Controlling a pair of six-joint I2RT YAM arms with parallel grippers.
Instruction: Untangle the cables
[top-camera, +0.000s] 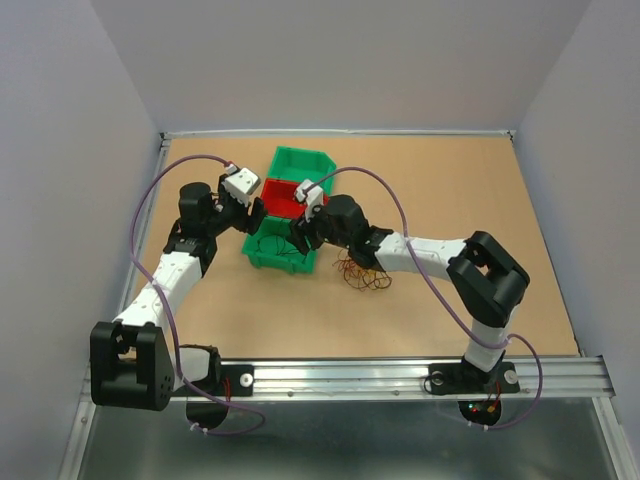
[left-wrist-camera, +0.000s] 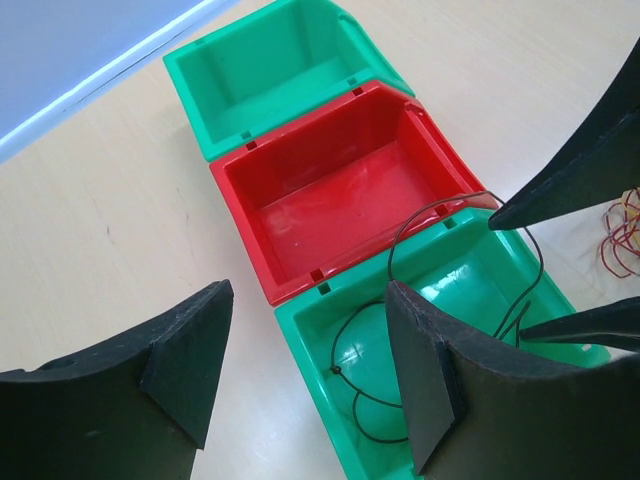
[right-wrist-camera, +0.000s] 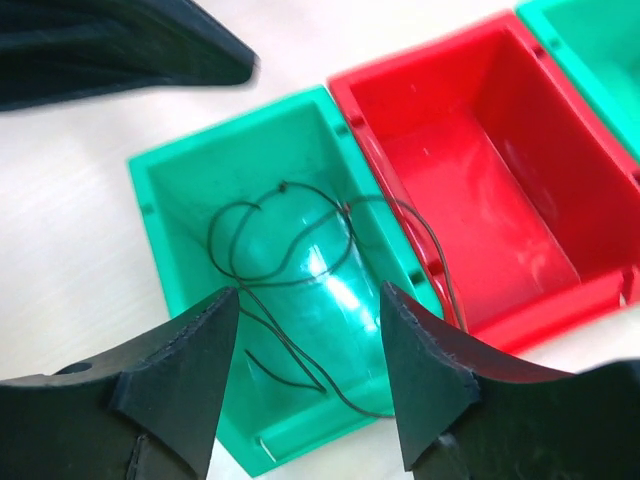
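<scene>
The left hand stood wide open and empty at the left side of the near green bin. One dark cable lay curled inside this bin, with a loop reaching over the rim of the red bin. The right hand hung above it, open, holding nothing. The other cables lay heaped on the desk, right of the bins.

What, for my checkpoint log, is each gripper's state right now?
Left gripper: open, empty.
Right gripper: open, empty, above the dark cable in the green bin.
</scene>
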